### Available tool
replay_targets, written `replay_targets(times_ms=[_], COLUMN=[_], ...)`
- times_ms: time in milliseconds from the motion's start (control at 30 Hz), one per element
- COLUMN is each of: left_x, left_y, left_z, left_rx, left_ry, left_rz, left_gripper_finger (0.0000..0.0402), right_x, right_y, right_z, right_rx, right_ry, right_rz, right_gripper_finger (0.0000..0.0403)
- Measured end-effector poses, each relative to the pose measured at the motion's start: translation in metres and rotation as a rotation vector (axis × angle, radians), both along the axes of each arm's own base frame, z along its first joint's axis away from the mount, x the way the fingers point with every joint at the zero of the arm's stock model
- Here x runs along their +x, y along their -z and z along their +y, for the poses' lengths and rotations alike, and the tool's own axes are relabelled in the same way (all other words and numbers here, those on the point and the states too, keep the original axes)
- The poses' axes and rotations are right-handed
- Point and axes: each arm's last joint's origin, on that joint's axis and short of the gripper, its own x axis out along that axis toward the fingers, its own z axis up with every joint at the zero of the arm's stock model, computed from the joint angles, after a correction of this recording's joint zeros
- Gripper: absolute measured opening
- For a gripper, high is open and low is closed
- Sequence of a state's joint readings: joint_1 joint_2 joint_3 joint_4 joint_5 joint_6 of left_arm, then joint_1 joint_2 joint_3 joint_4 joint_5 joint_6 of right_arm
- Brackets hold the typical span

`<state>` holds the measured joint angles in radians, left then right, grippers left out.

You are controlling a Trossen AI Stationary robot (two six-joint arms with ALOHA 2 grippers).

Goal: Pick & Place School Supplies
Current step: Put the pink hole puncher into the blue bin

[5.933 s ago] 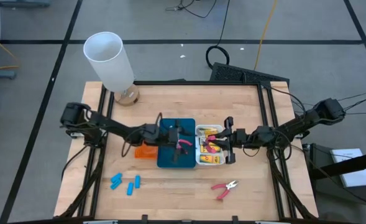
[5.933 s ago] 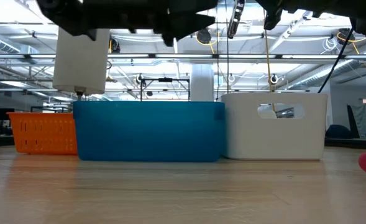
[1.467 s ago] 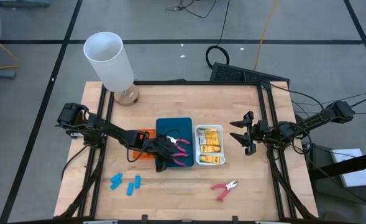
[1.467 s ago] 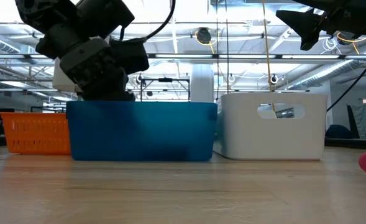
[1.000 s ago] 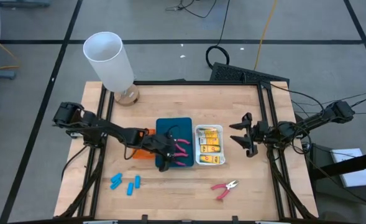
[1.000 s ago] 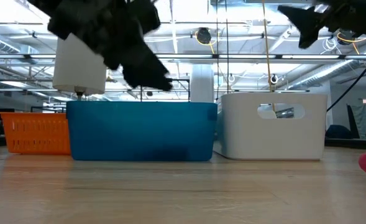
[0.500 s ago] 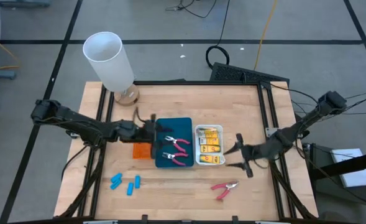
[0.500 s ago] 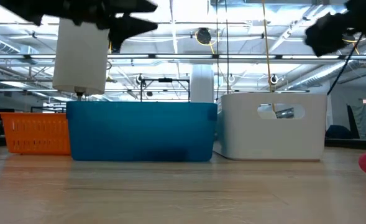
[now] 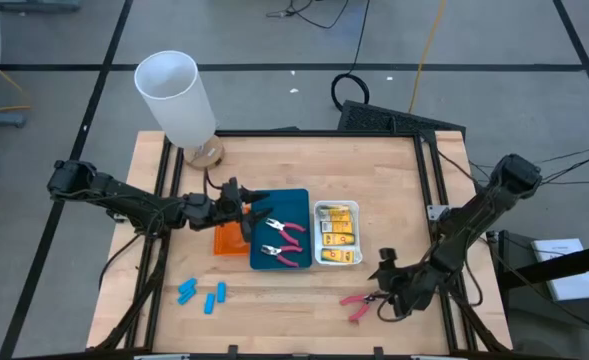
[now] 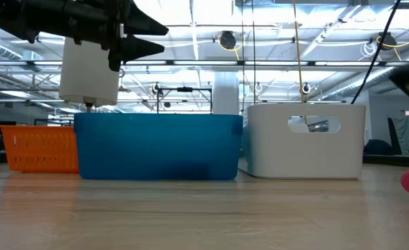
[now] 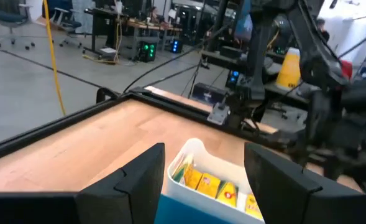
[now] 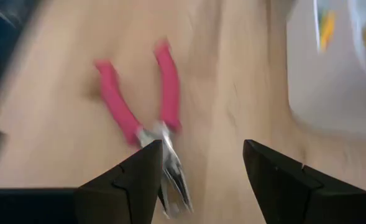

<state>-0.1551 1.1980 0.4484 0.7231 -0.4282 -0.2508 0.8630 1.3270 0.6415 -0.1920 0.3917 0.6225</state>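
The right hand (image 9: 382, 285) hangs low over the front right part of the bench (image 9: 394, 180), its two fingers (image 12: 133, 171) spread wide with nothing between them. Just beside it lie the loose pink-handled pliers (image 9: 358, 303) on the bare wood; in the right wrist view these pliers (image 12: 144, 121) sit directly ahead of the spread fingers, handles pointing away, though the blur there makes it hard to say whether a fingertip touches the metal tips.

The left hand (image 9: 249, 210) hovers above the back left edge of the blue tray (image 9: 296, 196), over the orange tray (image 9: 228, 241) beside it, fingers (image 11: 142, 180) also wide and empty. Two more pink-handled pliers (image 9: 282, 243) lie inside the blue tray. To its right, a narrow gap away, stands the white tray (image 9: 338, 208), which holds the yellow-orange packets (image 9: 338, 232). Four light-blue stubby pieces (image 9: 202, 295) lie together on the bench near the front left, well apart from the trays. A tall white cylinder (image 9: 176, 98) stands at the back left corner.
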Motion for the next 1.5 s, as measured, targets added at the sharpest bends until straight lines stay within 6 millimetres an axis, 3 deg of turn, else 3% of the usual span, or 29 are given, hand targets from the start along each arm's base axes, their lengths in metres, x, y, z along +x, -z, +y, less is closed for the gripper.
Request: replay_targets(times_ms=[467,733,1133,1500], left_x=[0.000,0.000,0.000,0.000], left_y=[-0.002,-0.001,-0.001,-0.001], left_z=[0.000,0.000,0.000,0.000], left_rx=[-0.023,-0.016,-0.015,-0.015], left_ry=[0.000,0.000,0.000,0.000], left_rz=[-0.029,-0.018,-0.010,-0.010], left_gripper_finger=[0.0225,0.0225,0.0225,0.0225], right_x=[0.001,0.004,0.007,0.007], right_y=[0.043,0.044,0.045,0.041], right_z=[0.023,0.020,0.018,0.015], right_rx=[-0.010,-0.034,-0.069,-0.069], right_ry=[-0.023,-0.026,-0.064,-0.039], right_rz=[0.109,0.110,0.104,0.082], right_gripper_finger=[0.0214,0.0203,0.0099,0.0097])
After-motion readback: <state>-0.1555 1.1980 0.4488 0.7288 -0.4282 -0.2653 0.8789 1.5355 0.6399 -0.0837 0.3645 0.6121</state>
